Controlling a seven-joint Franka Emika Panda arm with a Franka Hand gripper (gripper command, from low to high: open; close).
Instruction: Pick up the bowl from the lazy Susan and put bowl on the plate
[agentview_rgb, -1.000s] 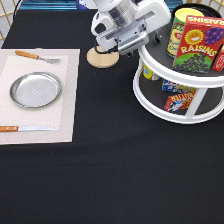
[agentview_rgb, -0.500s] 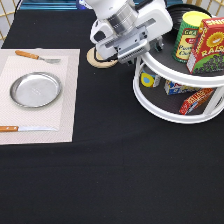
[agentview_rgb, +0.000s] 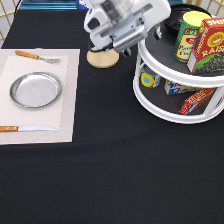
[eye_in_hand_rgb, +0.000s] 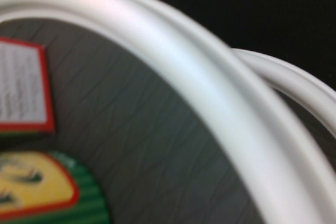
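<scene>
Jaws moved right, over lazy Susan top tier; grip state unclear.

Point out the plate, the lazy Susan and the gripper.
plate (agentview_rgb: 36, 89): exterior view, flat centre.
lazy Susan (agentview_rgb: 165, 114): exterior view, lower tier's white rim.
gripper (agentview_rgb: 159, 31): exterior view, hand's tip over the upper tray.

A black-clothed table carries a pale placemat at the exterior view's left — on the mat lie the silver plate, a fork and a knife. A wooden coaster sits near the top, and the white lazy Susan stands at the right.
</scene>
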